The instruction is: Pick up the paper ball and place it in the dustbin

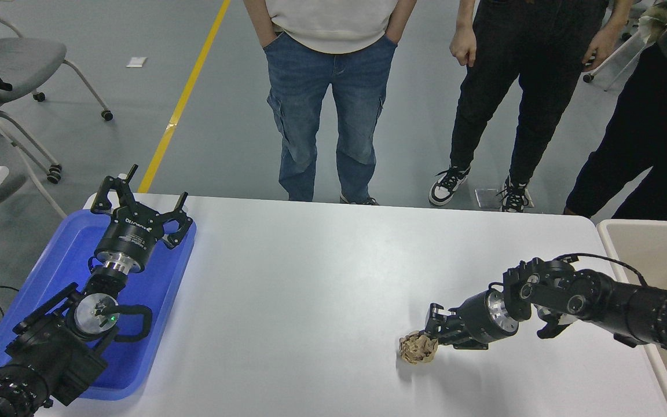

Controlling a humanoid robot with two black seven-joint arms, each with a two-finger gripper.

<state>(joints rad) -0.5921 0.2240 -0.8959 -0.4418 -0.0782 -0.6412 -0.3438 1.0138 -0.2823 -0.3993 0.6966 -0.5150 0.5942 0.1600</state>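
The tan-brown crumpled paper ball [416, 349] sits on the white table [310, 278] at the front right. My right gripper [431, 336] reaches in from the right, and its fingers are closed on the ball's right side. The ball rests on or just above the table top. The beige dustbin [646, 249] stands past the table's right edge, partly behind my right arm. My left gripper [136, 200] is parked over the blue tray at the left, open and empty.
A shallow blue tray [50, 272] lies at the table's left edge under my left arm. Three people stand at the table's far side. Grey wheeled chairs [21, 63] stand at the far left.
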